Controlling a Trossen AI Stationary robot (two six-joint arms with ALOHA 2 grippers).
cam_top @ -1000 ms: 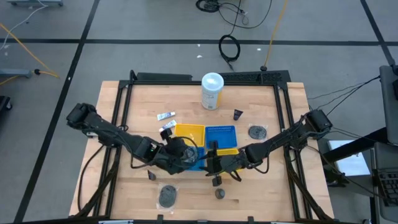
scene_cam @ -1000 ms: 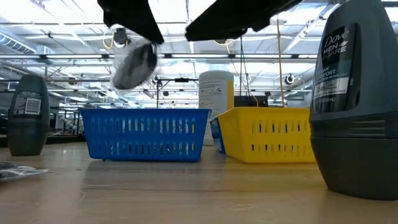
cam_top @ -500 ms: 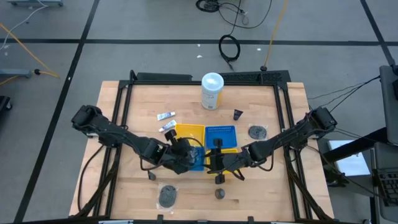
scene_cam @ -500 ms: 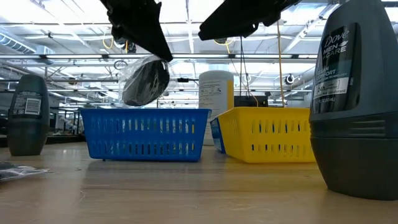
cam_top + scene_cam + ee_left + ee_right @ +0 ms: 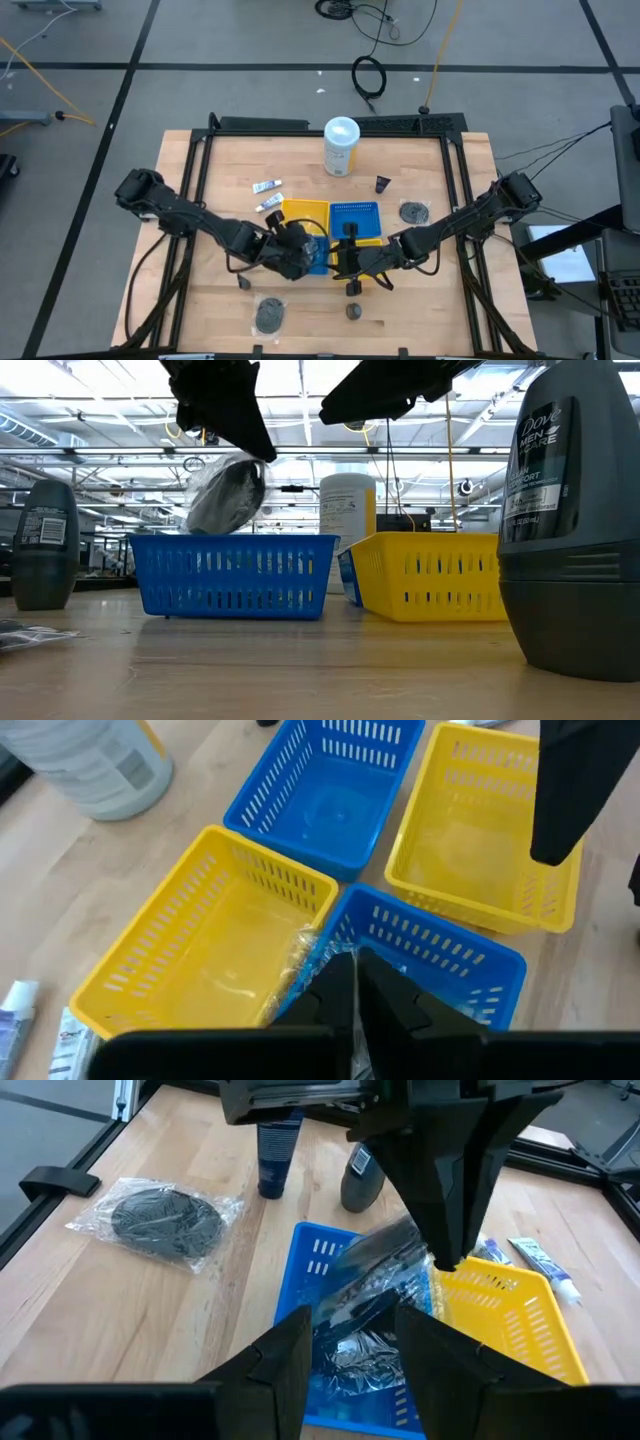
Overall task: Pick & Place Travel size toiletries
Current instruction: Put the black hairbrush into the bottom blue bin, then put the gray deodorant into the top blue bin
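Observation:
A dark grey mesh puff [image 5: 225, 495] in a clear plastic bag hangs from my left gripper [image 5: 300, 250], which is shut on it above the near blue tray [image 5: 235, 575]. In the right wrist view the puff [image 5: 370, 1295] hangs over that tray's rim [image 5: 320, 1260]. My right gripper [image 5: 350, 1350] is open and stands just right of the puff, touching nothing. Two more bagged puffs [image 5: 269, 315] [image 5: 414, 211] lie flat on the table. White tubes [image 5: 266, 186] [image 5: 268, 206] lie left of the trays, and a small black piece [image 5: 382, 184] lies farther back. My left gripper pinches the plastic bag by its top edge [image 5: 425, 1260] between its two fingers, coming from above and pointing down. The bag with the puff hangs below the fingers, tilted and lifted clear above the blue tray.
Two blue and two yellow trays [image 5: 480, 830] sit together at mid-table. A tall white canister [image 5: 341, 146] stands behind them. Dark deodorant sticks [image 5: 45, 545] [image 5: 565, 520] stand near the table's near edge. Bare wood shows toward the left and right edges.
My left gripper has lowered the bagged puff slightly over the near blue tray. The puff has swung a little below the fingers.

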